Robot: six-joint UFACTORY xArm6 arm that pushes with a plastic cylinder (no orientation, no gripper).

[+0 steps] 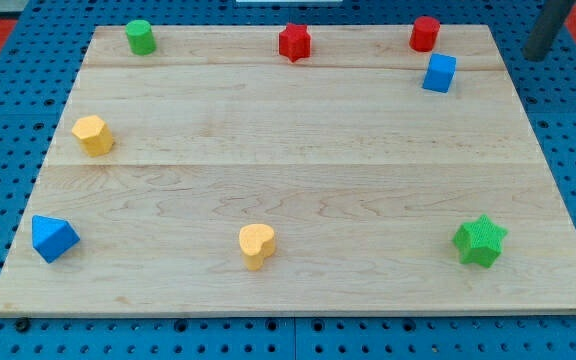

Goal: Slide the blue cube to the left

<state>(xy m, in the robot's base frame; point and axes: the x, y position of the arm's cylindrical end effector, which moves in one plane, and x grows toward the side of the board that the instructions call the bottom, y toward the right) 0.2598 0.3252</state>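
Near view's top right: blue cube (439, 73) on wooden board (298, 180), just below red cylinder (424, 33). Dark rod at top right corner, off board; tip (535, 56) right of blue cube, apart from it. No jaws on rod, just plain tip. Elsewhere: red star (294, 42), green cylinder (140, 37), yellow hexagon (93, 134), blue triangle block (53, 238), yellow heart (256, 245), green star (480, 241).

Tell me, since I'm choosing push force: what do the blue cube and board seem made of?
Blue cube: probably plastic or painted wood, with even colour and a slight sheen. Board: pale wood, matte, with visible grain and plank seams. My tip stands right of the cube.
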